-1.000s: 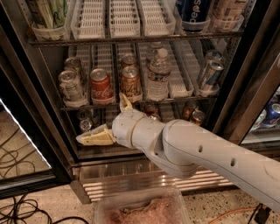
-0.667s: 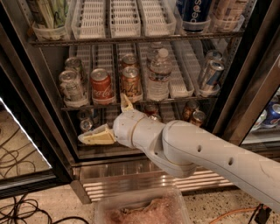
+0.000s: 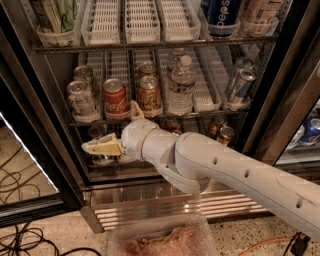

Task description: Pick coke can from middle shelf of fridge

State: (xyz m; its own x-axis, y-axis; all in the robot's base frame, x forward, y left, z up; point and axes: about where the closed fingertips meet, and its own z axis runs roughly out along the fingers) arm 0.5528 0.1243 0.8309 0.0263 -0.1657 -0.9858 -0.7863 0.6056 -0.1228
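The red coke can point(image 3: 115, 97) stands at the front of the middle shelf point(image 3: 210, 114) of the fridge point(image 3: 283, 95), left of centre. It is between a silver can point(image 3: 81, 98) and an orange-brown can point(image 3: 149, 94). My gripper point(image 3: 110, 126) is at the shelf's front edge, just below the coke can and apart from it. It is open: one cream finger point(image 3: 102, 146) points left under the shelf, and the other point(image 3: 136, 110) points up between the coke can and the orange-brown can. It holds nothing.
A clear water bottle point(image 3: 181, 85) and more silver cans point(image 3: 240, 84) stand to the right on the same shelf. A blue Pepsi can point(image 3: 220, 14) is on the shelf above, and small cans point(image 3: 225, 134) on the one below. A clear plastic bin point(image 3: 160, 239) and cables point(image 3: 25, 240) lie on the floor.
My gripper has moved slightly to the left, closer to the coke can. The cans have not moved.
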